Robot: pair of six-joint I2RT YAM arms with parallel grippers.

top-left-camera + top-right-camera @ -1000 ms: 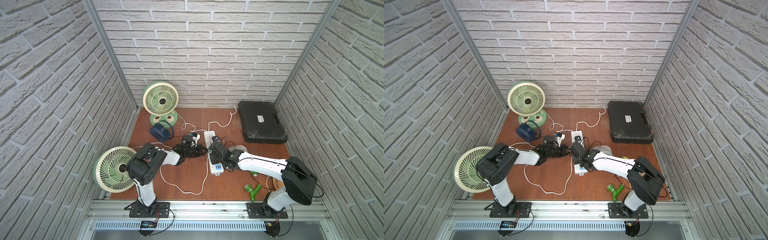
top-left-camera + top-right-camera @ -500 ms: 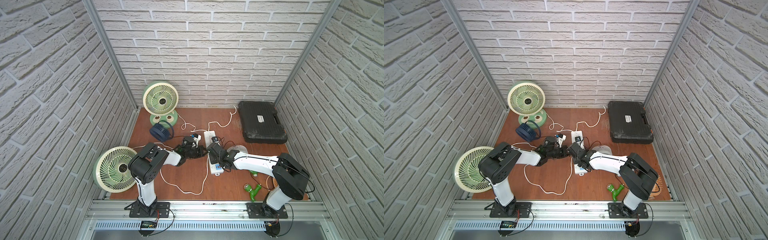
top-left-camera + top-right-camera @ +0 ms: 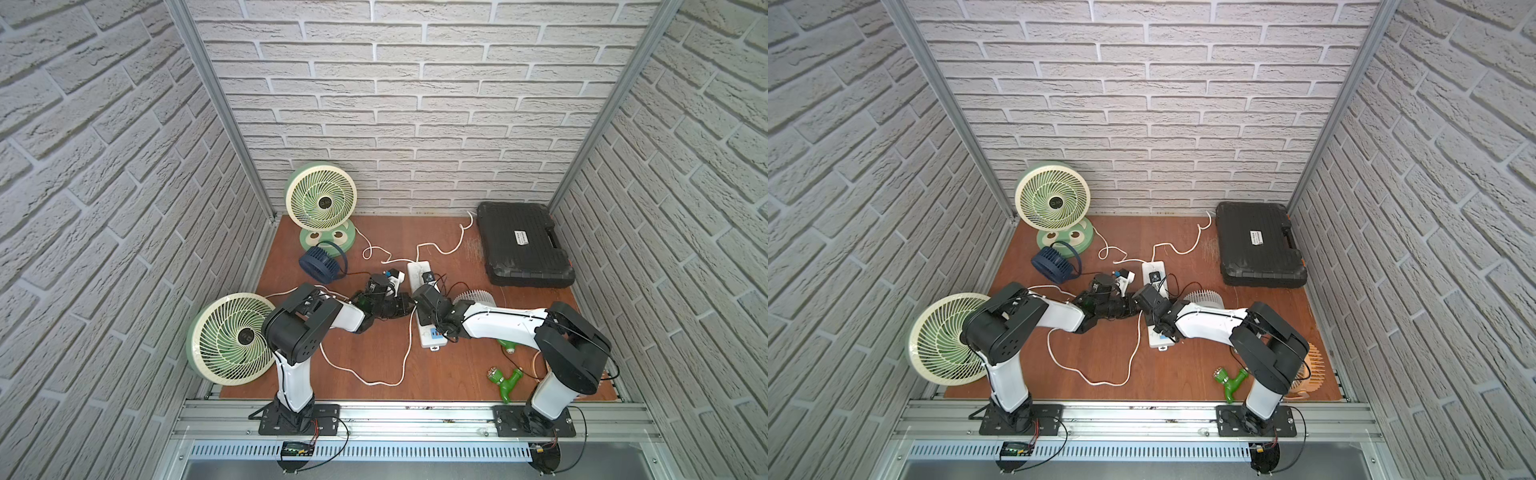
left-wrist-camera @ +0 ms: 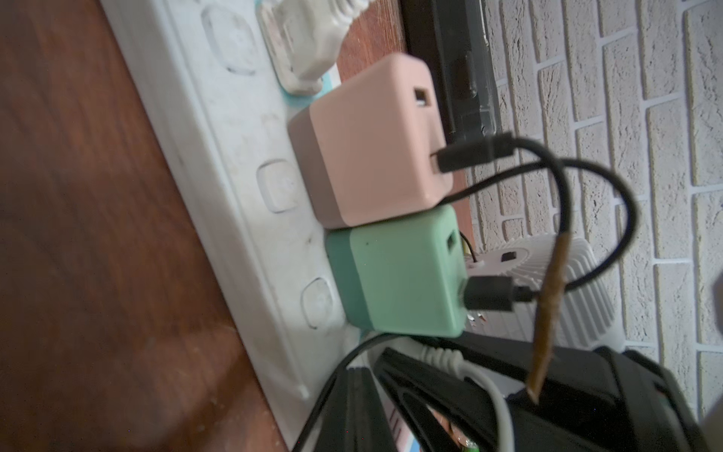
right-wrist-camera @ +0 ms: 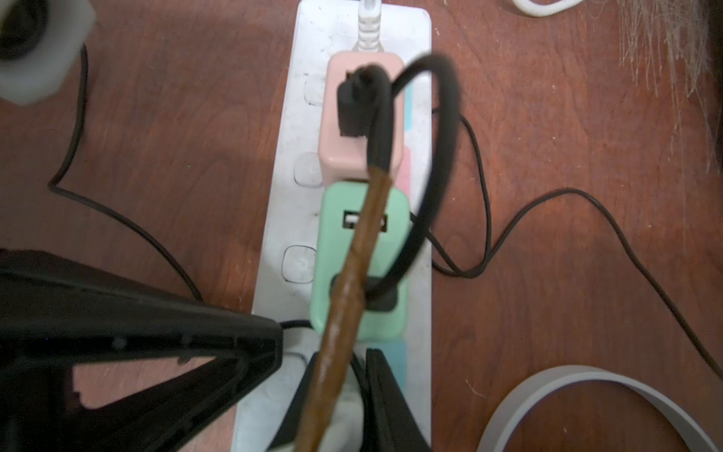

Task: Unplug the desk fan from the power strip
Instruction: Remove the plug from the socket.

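Observation:
The white power strip [image 3: 432,338] [image 5: 281,195] lies mid-floor with a pink adapter [image 5: 362,129] and a green adapter [image 5: 364,250] plugged in. My right gripper [image 5: 344,375] [image 3: 423,312] is closing on a white plug [image 4: 440,358] in the socket beside the green adapter. The plug's white cord [image 3: 374,381] loops across the floor towards the big green desk fan [image 3: 232,336] at the front left. My left gripper [image 4: 356,387] [image 5: 270,336] is shut and empty, its tip against the strip's side edge.
A second green fan [image 3: 322,201] and a small navy fan [image 3: 318,266] stand at the back left. A white round fan [image 3: 473,298] sits beside the strip, a black case [image 3: 523,249] at the back right. A green fitting [image 3: 505,380] lies front right. Thin black cables [image 5: 547,195] trail over the floor.
The right arm's elbow has drawn in towards the strip. Both grippers stay at the strip's middle.

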